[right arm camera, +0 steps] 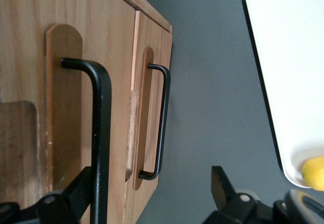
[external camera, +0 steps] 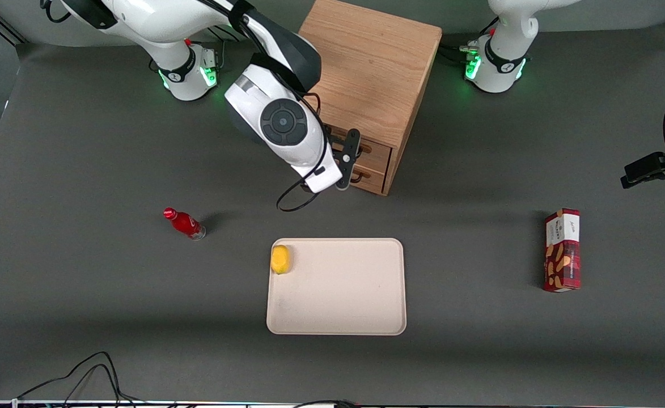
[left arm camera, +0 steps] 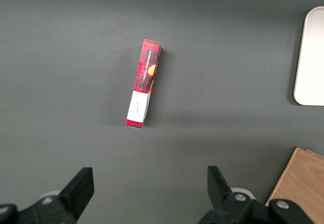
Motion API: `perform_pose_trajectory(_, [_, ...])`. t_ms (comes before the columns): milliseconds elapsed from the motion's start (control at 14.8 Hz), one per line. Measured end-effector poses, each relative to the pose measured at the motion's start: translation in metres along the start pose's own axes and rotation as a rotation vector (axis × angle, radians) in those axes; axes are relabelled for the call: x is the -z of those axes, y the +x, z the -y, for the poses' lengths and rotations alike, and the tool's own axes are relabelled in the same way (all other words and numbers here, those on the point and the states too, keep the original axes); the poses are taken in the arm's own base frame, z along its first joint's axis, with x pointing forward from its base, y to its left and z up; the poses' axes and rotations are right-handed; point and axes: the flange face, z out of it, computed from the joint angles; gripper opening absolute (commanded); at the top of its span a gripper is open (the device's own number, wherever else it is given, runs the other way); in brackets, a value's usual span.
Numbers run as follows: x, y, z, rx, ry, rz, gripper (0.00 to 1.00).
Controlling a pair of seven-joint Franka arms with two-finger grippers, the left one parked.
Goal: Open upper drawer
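The boxy wooden cabinet (external camera: 369, 68) faces the front camera with two drawers. The upper drawer (external camera: 378, 149) is light oak with a long black bar handle (right arm camera: 101, 133). Below it sits the lower drawer (external camera: 373, 173) with its own black handle (right arm camera: 162, 122). My right gripper (external camera: 348, 161) hangs right in front of the drawer fronts, open, with its fingers side by side. In the right wrist view the gripper (right arm camera: 152, 178) stands wide open. The upper handle's bar runs close by one finger (right arm camera: 76, 191), and the second finger (right arm camera: 223, 183) is out over the table.
A cream tray (external camera: 338, 306) lies nearer the front camera than the cabinet, with a yellow lemon (external camera: 280, 259) in one corner. A red bottle (external camera: 185, 223) lies toward the working arm's end. A red snack box (external camera: 562, 249) lies toward the parked arm's end. Cables (external camera: 83, 374) trail along the front edge.
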Motion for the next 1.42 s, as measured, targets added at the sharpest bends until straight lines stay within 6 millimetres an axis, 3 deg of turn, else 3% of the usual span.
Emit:
perform_pose_trajectory(1148, [-0.024, 0.004, -0.012, -0.006, 0.012, 0.006, 1.00])
perform_pose_trajectory(1418, [-0.021, 0.002, -0.019, -0.016, -0.001, -0.003, 1.00])
